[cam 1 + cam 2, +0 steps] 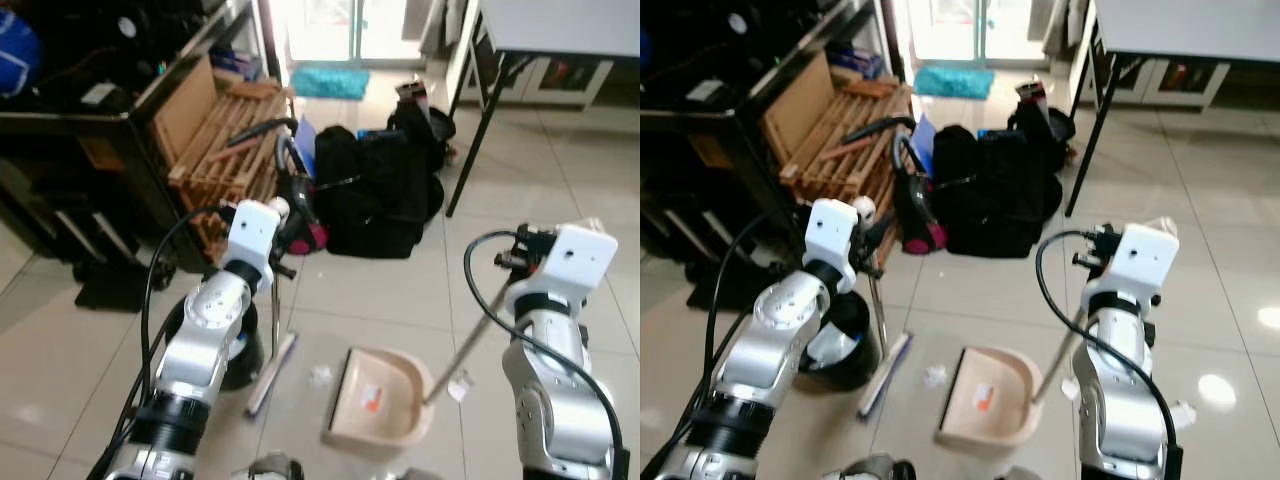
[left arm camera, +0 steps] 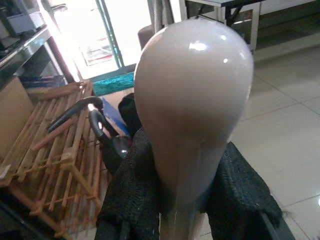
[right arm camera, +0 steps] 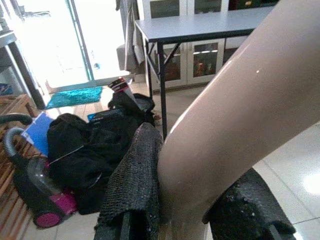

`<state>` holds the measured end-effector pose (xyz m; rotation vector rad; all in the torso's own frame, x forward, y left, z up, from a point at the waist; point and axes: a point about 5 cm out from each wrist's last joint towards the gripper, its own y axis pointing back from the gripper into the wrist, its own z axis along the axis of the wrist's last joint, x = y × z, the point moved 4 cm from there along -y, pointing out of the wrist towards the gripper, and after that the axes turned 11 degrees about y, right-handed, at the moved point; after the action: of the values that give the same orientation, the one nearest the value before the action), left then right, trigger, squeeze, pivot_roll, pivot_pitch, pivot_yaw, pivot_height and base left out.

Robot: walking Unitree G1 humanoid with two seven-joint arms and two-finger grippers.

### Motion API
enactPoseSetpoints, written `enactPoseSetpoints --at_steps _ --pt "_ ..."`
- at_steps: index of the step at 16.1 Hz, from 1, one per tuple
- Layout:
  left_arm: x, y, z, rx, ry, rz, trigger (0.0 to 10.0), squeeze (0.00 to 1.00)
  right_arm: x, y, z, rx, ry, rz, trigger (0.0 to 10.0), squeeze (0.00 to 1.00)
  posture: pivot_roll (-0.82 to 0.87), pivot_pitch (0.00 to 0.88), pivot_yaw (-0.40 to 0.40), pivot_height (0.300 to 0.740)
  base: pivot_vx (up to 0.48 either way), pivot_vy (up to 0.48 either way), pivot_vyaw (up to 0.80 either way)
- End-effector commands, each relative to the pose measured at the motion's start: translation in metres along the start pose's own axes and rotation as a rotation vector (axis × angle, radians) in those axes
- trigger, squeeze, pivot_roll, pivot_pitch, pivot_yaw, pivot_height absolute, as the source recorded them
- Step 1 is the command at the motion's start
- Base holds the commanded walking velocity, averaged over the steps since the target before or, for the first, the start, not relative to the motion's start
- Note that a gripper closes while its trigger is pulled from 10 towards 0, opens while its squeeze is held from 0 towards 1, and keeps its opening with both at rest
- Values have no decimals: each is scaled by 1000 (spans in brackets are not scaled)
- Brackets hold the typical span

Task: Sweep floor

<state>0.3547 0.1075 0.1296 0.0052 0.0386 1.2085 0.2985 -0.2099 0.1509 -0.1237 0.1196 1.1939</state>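
Both sets of fingers are clamped: left gripper (image 2: pixel 185 210) on broom handle (image 2: pixel 192 100), right gripper (image 3: pixel 185 210) on dustpan handle (image 3: pixel 235 110).

Clamped between two black mesh-covered fingers (image 3: pixel 135 185): a smooth beige handle (image 3: pixel 235 115), rising at a slant, touching both pads. Beyond, a grey table (image 3: pixel 200 25) on black legs, standing on the pale tiled floor (image 3: pixel 295 160), with glass-fronted cabinets (image 3: pixel 200 62) behind it. Just beside the table's near leg, heaped on the floor, a black bag (image 3: pixel 95 140), with a blue sheet (image 3: pixel 37 132) at its edge. Near the bag, a vacuum (image 3: pixel 37 195) with magenta trim and a grey hose. Farther back, a teal mat (image 3: pixel 75 95) before a bright glass door (image 3: pixel 50 40). At the frame's edge, a bit of wooden slats (image 3: pixel 10 107).
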Motion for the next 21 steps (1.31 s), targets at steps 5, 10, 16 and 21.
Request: enactPoseSetpoints --at_steps 5,10,16,21 --pt "-13 -8 1 -57 -28 -25 10000 0 9 -10 15 -84 12 -5 10000 0 -30 238 47 740 0 0 0" --pt "-15 -28 22 -163 -126 -8 10000 0 20 -27 16 -124 77 -46 10000 0 -18 343 83 740 0 0 0" --pt "-30 -44 35 -203 -142 -99 10000 0 39 -45 16 -152 66 -78 10000 0 30 406 82 740 0 0 0" --pt "-36 -54 25 -169 -191 -134 10000 0 58 -39 1 -144 56 -52 10000 0 39 411 89 740 0 0 0"
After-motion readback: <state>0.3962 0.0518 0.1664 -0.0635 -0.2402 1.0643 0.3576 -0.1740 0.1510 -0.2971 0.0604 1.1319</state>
